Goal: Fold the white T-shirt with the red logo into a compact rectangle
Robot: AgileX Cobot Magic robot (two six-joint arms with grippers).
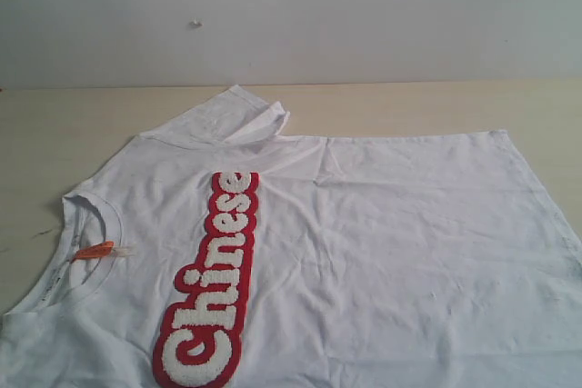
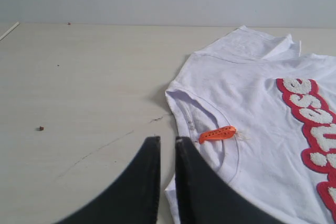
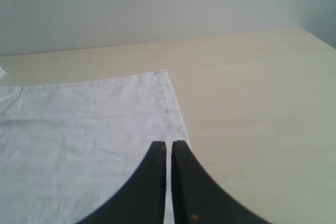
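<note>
Light wooden table [image 1: 409, 106] is sitting against a plain pale wall [image 1: 364, 6], and a tiny brown crumb [image 2: 40, 128] is lying on it.

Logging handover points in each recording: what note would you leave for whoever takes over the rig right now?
Left pincer: almost shut, holding nothing, poised by the collar end of the white T-shirt.
Right pincer: almost shut, holding nothing, poised by the hem edge near a corner.
Things: the shirt lies spread face up on the table, red logo showing. The far sleeve is partly doubled over.
Done: no fold visible.
Left: every fold, down to a compact rectangle.
</note>
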